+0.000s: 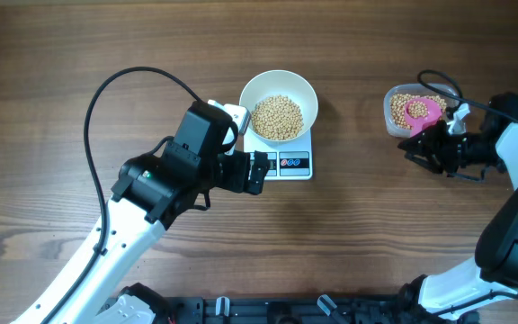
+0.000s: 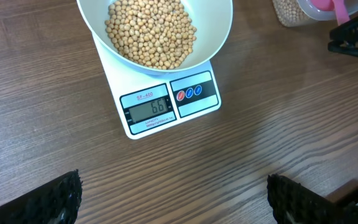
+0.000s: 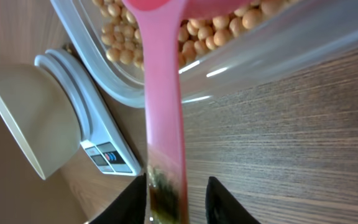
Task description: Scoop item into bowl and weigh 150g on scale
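As seen from overhead, bowl (image 1: 277, 81): round, white, set on the rear part of the scale, near the middle of the desk (image 1: 61, 54).
Scale (image 1: 295, 166): flat, white, under the bowl; front strip with display and coloured buttons pokes out from beneath it; display reads 66 in the left wrist view.
Beans (image 1: 278, 118): small, round, beige-yellow; one loose heap covers the bottom of the bowl, well below its rim.
Tub (image 1: 389, 117): clear plastic, well to the right of the scale, apart from it; holds more of the same beans.
Pink scoop (image 1: 424, 111): head inside the tub, among the beans; handle slants out over the rim toward the right arm.
Left jaws: spread as wide as they go, nothing between them; dark fingers (image 2: 61, 199) show at both lower corners of the wrist view, over bare desk just in front of the scale.
Right jaws: mostly closed around the scoop's handle, beside the tub; one finger (image 3: 135, 199) lies against the handle, a thin gap shows on the other side.
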Tool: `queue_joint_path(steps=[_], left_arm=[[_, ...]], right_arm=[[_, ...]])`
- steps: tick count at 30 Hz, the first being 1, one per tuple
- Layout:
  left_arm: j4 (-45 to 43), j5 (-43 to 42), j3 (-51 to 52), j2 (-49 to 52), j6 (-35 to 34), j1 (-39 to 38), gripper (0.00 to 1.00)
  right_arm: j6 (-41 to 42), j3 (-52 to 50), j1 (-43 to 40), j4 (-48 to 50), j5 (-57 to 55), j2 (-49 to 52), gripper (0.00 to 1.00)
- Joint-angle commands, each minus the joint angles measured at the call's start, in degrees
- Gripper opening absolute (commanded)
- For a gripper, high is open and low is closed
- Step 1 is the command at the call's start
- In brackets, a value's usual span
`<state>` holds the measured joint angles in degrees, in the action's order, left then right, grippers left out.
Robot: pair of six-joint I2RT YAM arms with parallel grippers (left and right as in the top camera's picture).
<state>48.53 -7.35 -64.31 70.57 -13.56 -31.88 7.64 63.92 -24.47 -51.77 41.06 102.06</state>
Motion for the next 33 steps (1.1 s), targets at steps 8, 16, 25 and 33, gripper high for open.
queue_joint_path(steps=[8,16,25,33], left_arm=[[-0.11,0.55,0.24,-0.04,1.18,-0.26,1.0],[-0.11,0.55,0.24,-0.04,1.18,-0.26,1.0],[-0.11,0.55,0.24,-0.04,1.18,-0.26,1.0],[-0.11,0.55,0.24,-0.04,1.18,-0.26,1.0]], right_arm=[[-1.73,2.86,0.0,-2.71,-0.11,0.96,0.33],[-2.99,3.61,0.0,-3.56,-1.6,0.96,0.3],[-2.97,3.61,0.0,-3.8,-1.62,0.96,0.21],[-2.99,3.61,0.0,-4.5,-2.23,0.96,0.1]])
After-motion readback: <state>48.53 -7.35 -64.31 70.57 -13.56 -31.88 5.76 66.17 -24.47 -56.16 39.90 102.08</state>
